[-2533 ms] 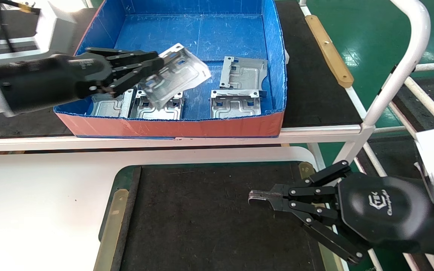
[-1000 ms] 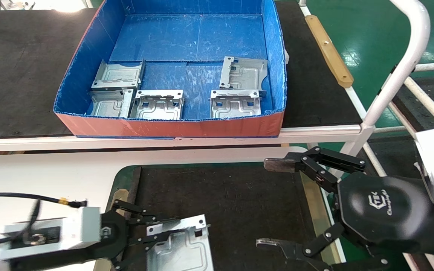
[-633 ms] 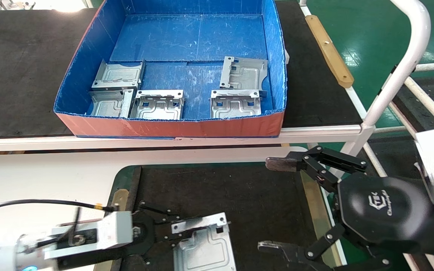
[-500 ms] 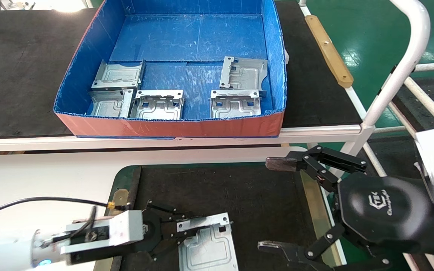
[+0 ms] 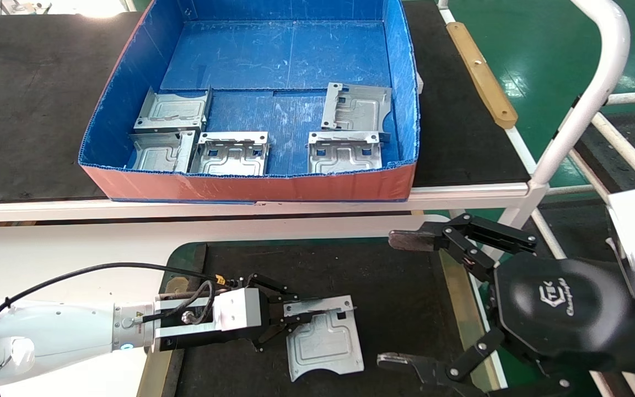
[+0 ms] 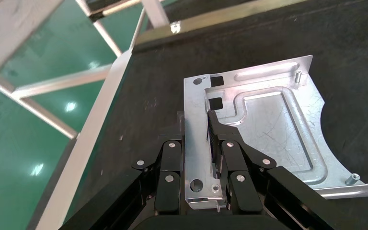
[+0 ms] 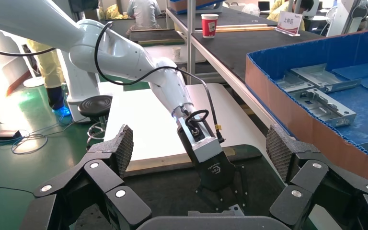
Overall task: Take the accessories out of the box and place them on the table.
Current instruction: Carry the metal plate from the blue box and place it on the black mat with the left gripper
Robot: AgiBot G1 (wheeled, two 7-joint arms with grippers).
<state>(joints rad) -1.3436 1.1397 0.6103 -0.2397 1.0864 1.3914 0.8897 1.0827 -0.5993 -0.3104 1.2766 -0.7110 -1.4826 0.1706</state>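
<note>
- The left gripper (image 5: 287, 315) has carried 1 bracket (image 5: 324, 342) from the box (image 5: 251, 187) down onto the tabletop (image 5: 383, 286), jaws still clamping its edge tab.
- Right gripper (image 5: 400, 300) hovers nearby, jaws wide.
- 5 remain; release seems next.

Silvery ridged accessories (image 5: 345, 153) lie in the blue-inside, orange-red-outside box (image 5: 251, 187); black mat (image 5: 383, 286).

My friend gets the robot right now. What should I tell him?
Left gripper: shut on one bracket's bent edge, over the table's black mat, not let go.
Right gripper: open, holding nothing, at the mat's right side.
The box holds five brackets, near its front.
Done: one bracket carried over.
Left: release it, then move the other five.
</note>
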